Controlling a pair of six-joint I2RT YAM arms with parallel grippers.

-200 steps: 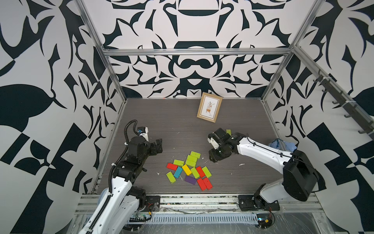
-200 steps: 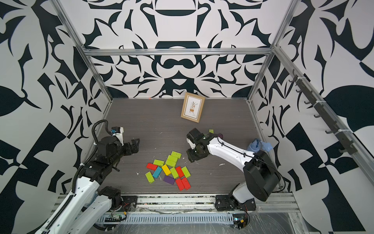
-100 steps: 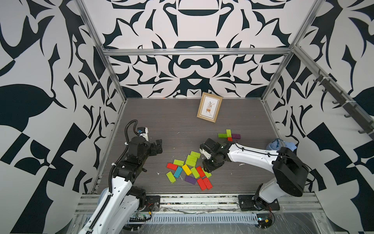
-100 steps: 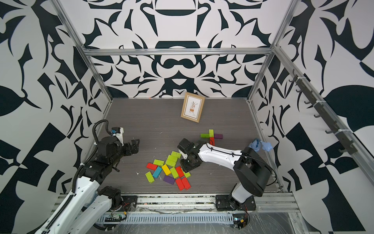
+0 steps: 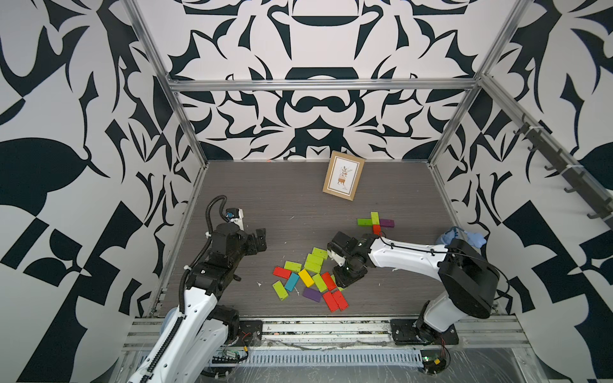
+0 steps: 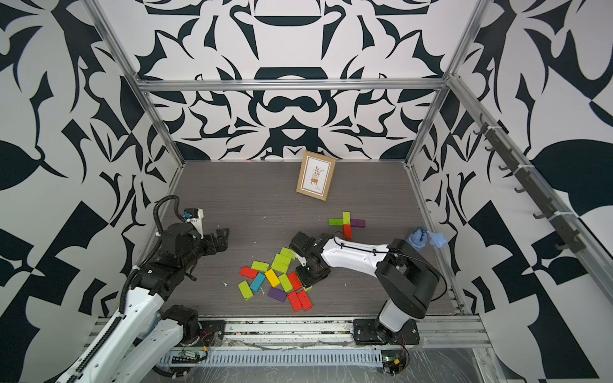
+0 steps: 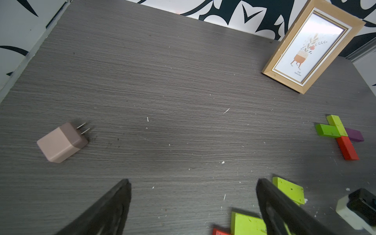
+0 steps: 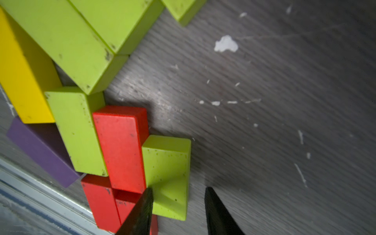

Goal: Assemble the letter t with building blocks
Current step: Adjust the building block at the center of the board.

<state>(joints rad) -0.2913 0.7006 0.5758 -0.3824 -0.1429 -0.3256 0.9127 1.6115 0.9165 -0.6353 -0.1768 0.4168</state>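
grasp not yet made

the building blocks (image 5: 308, 277) are piled near the front edge of the bench (image 5: 298, 199). one lime green block (image 8: 166, 162) is straddled by the right gripper (image 8: 179, 188), jaws apart. the left gripper (image 7: 192, 183) is held wide, empty. the block is judged light, stiff and smooth: its long sides should be pinched.

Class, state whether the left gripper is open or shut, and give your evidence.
Open. In the left wrist view the left gripper shows two dark fingers wide apart, bare table between, nothing held.
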